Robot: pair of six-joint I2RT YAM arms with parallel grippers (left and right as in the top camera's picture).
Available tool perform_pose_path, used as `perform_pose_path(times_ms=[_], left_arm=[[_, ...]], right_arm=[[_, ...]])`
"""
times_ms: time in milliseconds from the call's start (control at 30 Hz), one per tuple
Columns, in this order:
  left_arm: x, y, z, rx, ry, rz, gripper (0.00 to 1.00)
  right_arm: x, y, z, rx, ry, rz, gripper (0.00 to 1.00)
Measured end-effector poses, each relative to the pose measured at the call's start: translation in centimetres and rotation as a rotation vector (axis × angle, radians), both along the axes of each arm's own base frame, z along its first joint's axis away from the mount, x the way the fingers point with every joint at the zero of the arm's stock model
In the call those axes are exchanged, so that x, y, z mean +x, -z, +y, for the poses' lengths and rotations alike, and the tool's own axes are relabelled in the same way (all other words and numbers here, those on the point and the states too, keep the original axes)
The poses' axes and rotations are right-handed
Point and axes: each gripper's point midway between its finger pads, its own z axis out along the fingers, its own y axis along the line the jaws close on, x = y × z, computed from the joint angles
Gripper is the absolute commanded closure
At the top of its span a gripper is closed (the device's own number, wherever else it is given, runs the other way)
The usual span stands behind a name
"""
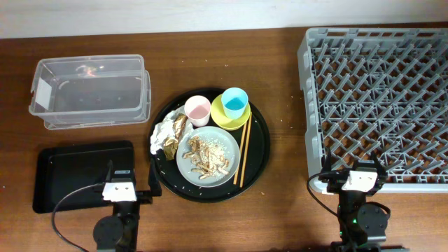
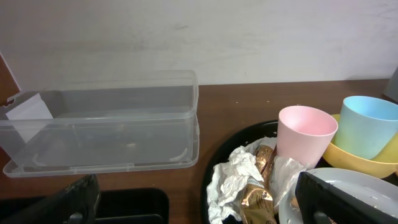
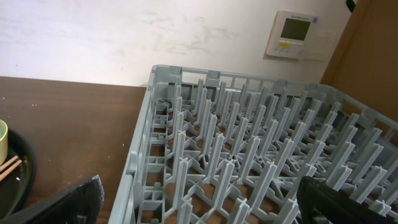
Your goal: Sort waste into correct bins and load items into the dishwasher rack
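Dark brown wood makes up the worktop (image 1: 280,217), with a pale wall behind. At the centre of the overhead frame a round black tray (image 1: 260,150) carries nearly everything. The crumpled napkin (image 1: 163,134) and gold wrapper (image 1: 180,126) lie at its left edge. The pink cup (image 1: 197,110) is at its top, and just beside that the blue cup (image 1: 235,102) stands inside the yellow bowl (image 1: 218,115). The grey plate (image 1: 229,166) below holds the food scraps (image 1: 203,155), and the chopsticks (image 1: 244,150) lie along its right side.

The clear tub (image 1: 89,91) is at upper left, the shallow black bin (image 1: 77,175) at lower left, and the dishwasher rack (image 1: 305,105) fills the right side.

The left claw (image 2: 196,186) and right claw (image 3: 200,186) are both spread wide and carry nothing.

The napkin looks light and soft, so pinching a raised fold should do. The wrapper is probably thin and slick. The scraps are loose and would likely crumble; tipping the plate may suit better. The cups seem stiff and smooth, best taken over the rim wall. The chopsticks are slim and could roll, so gripping them mid-length seems safest.
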Motion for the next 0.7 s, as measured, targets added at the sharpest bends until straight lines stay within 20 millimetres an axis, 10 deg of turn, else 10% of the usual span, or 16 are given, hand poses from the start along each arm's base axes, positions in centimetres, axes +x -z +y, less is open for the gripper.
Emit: perform_pose_path(times_ms=[100,200,367,567,700], left_arm=[[-0.3,-0.9,-3.5,-0.064,0.204,-0.032,0.0],[-3.2,-6.6,-9.5,-0.062,0.591,-0.262,0.0],[-4.2,-7.6,-10.7,-0.131,0.675,-0.212,0.01],[-0.3,-9.8,-9.2,-0.207,0.515,0.493,0.01],[5.2,-10.5,-11.8,-0.31,0.654,0.804,0.0]], right_arm=[[0.0,0.0,0.0,0.0,0.0,0.0,0.02],[0.0,0.0,-0.1,0.0,0.007,-0.002,0.02],[0.0,0.0,-0.1,0.0,0.008,-0.002,0.02],[0.0,-0.1,-0.2,0.0,0.015,-0.002,0.02],[0.0,0.0,-0.2,0.0,0.015,-0.001,0.02]])
